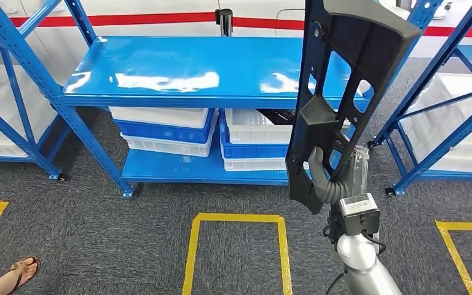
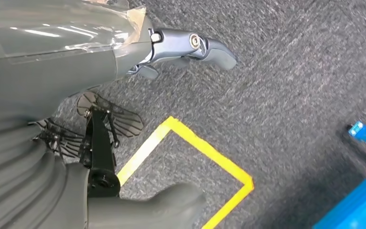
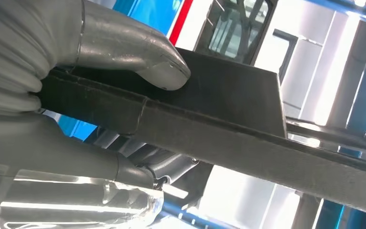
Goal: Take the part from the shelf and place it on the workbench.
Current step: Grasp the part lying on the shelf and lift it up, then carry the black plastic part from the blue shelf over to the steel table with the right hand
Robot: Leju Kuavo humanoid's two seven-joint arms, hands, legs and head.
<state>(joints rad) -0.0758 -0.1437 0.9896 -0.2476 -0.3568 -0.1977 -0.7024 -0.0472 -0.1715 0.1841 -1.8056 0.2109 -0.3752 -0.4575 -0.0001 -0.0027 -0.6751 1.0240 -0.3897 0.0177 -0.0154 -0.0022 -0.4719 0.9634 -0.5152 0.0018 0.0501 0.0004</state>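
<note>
While gripped by right hand (image 1: 338,184), part (image 1: 344,74) upright

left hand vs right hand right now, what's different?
The right hand grips the long black part near its lower end and holds it upright in front of the blue shelf; the left hand holds nothing. The right hand is raised, while the left hand hangs over the grey carpet beside a yellow floor line. Both have grey ribbed covers.
</note>
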